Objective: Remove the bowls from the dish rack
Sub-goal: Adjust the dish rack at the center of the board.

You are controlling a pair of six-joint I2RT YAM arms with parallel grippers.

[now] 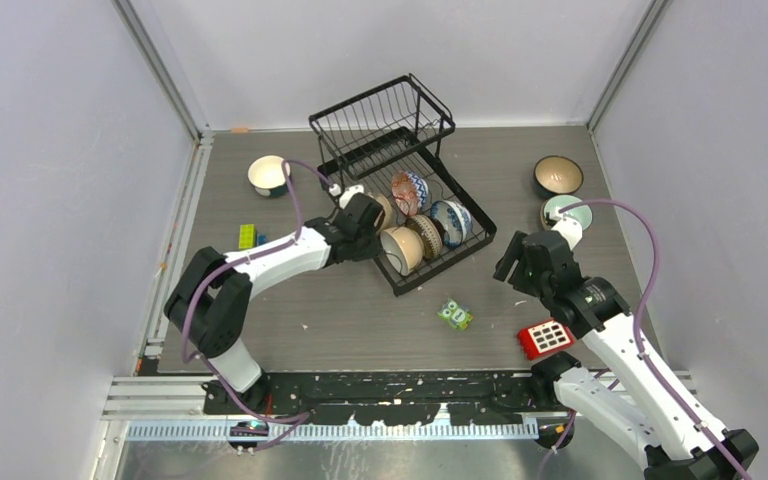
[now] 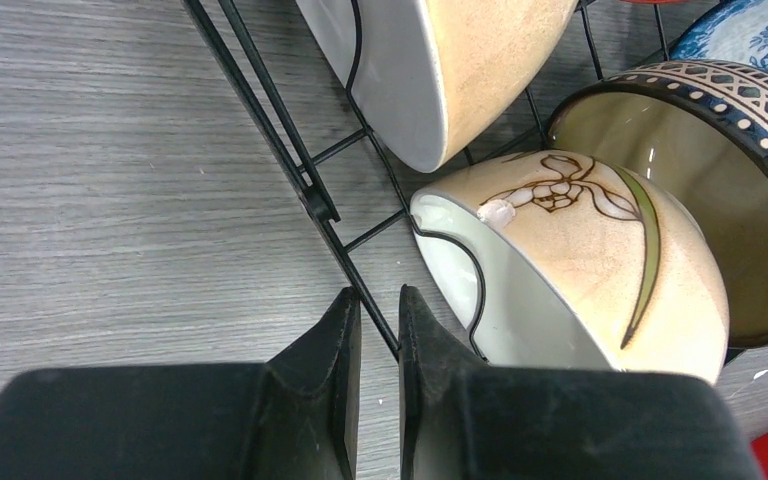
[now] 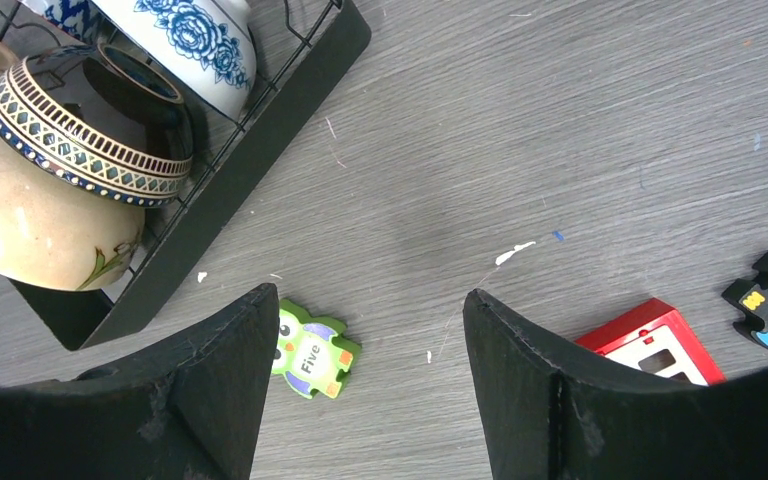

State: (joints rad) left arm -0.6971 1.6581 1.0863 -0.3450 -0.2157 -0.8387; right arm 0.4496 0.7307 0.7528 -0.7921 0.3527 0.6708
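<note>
Left claw (image 2: 379, 300) nearly closed at dish rack (image 2: 310, 195) edge wire, right claw (image 3: 372, 295) wide open, holding nothing

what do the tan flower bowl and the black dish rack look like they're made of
tan flower bowl: probably glazed ceramic. It has a speckled, satin tan outside with a painted flower, a glossy white inside and a thick rim.
dish rack: looks like thin metal wire with a smooth black coating, since the rods are slim and rigid and join at crossings. The coating type is unclear.
</note>
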